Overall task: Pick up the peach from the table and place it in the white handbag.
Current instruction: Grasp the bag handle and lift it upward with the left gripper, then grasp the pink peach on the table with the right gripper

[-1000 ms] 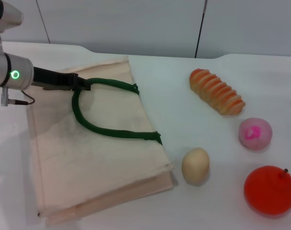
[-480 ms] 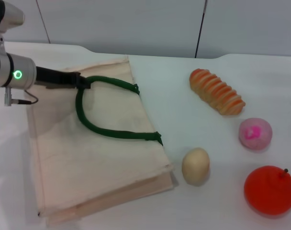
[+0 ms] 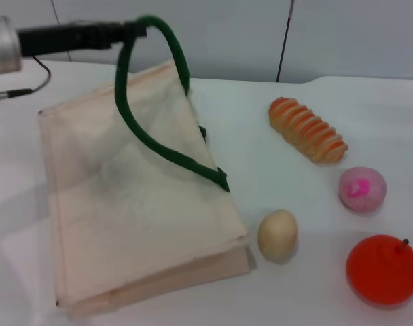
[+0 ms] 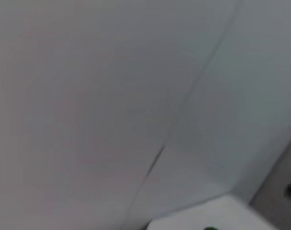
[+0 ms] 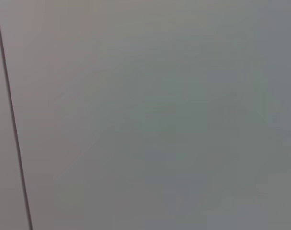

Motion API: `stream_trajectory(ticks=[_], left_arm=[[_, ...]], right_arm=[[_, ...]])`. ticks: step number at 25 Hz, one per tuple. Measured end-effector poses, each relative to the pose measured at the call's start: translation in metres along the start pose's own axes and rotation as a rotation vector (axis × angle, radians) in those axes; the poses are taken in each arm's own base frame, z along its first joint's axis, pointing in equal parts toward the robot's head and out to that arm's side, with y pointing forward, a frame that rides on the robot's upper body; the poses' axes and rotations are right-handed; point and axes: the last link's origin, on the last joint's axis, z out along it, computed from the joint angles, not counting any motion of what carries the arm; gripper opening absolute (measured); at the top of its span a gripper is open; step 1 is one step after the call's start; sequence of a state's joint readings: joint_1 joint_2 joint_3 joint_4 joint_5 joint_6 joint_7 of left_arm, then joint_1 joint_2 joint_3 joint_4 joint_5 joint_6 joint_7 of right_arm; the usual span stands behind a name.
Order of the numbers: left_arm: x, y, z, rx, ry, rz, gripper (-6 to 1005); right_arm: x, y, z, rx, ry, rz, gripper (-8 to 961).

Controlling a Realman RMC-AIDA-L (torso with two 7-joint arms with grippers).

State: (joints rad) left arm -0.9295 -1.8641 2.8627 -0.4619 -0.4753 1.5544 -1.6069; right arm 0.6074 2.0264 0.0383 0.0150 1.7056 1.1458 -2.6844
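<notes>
The white handbag (image 3: 125, 204) lies on the table at the left, its near end flat and its far edge pulled up. My left gripper (image 3: 128, 30) is shut on the bag's dark green handle (image 3: 145, 109) and holds it high above the bag. The peach (image 3: 362, 189), a small pale-pink ball with a magenta blotch, sits on the table at the right, far from the gripper. The right gripper is out of view; its wrist view shows only a grey wall.
A beige potato (image 3: 278, 234) lies just right of the bag's near corner. A large orange-red fruit with a stem (image 3: 383, 269) sits at the near right. A ridged orange bread roll (image 3: 307, 129) lies behind the peach. A grey wall stands behind the table.
My left gripper has risen with the green handle in it, lifting the handle into a tall loop and pulling up the bag's far edge. The fruits have not moved.
</notes>
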Motion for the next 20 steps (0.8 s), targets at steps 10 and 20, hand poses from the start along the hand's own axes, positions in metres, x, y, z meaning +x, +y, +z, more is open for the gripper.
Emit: stream_trajectory(ticks=[10, 20], left_arm=[[0.030, 0.037, -0.054, -0.260, 0.173, 0.198, 144], [0.031, 0.039, -0.069, -0.276, 0.166, 0.179, 144]], right_arm=[[0.001, -0.002, -0.002, 0.008, 0.000, 0.004, 845], [-0.005, -0.002, 0.001, -0.086, 0.028, 0.097, 841]])
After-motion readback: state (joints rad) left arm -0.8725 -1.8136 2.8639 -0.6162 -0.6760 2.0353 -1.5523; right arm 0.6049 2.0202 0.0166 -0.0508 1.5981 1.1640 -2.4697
